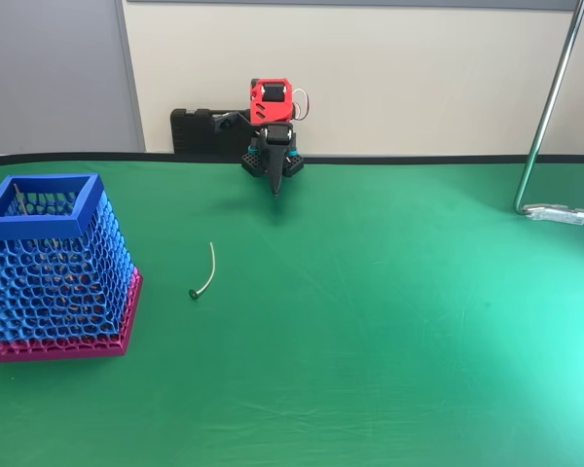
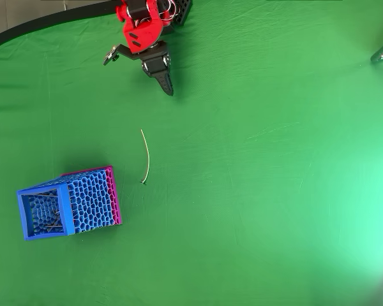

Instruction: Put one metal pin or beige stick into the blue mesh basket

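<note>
The tool [image 1: 275, 185] is seen at the far edge of the green worktop [image 1: 389, 321], pointed downward with its jaws drawn together to a narrow tip and nothing held between them; the same closed, empty state is borne out in the overhead view [image 2: 168, 86]. The pin [image 1: 206, 274], thin, pale and slightly curved with a small dark head at its near end, lies flat on the worktop, well apart from the tool and to the right of the blue mesh basket [image 1: 41, 207] in the fixed view. In the overhead view the pin [image 2: 145, 156] is found just beyond the basket's magenta base, not touching it. The basket [image 2: 22, 213] stands upright at the left, and a few dark slender items are made out on its floor. The task is judged not yet begun: an approach and a grasp are still required. Several risks are noted. The pin is very thin and lies flush on the cloth, so it may be missed by the jaws or pushed aside and rolled. If it is gripped near one end, it may swing or slip during the lift. The basket may be knocked or shifted by the arm on the transfer, and a release made off-centre may leave the pin caught on the rim or dropped outside.
</note>
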Controlling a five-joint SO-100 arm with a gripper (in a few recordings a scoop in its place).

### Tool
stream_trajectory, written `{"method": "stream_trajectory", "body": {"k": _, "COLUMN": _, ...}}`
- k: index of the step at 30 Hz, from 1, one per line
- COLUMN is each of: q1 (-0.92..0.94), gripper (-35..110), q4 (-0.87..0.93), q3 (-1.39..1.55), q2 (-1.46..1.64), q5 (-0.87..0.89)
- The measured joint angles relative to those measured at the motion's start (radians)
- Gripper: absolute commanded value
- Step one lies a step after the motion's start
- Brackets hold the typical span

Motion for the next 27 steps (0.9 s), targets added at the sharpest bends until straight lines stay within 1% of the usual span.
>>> {"method": "stream_trajectory", "body": {"k": 27, "q1": 0.000, "gripper": 1, "q4": 0.012, "q3": 0.000, "q2": 0.000, "q5": -0.018}}
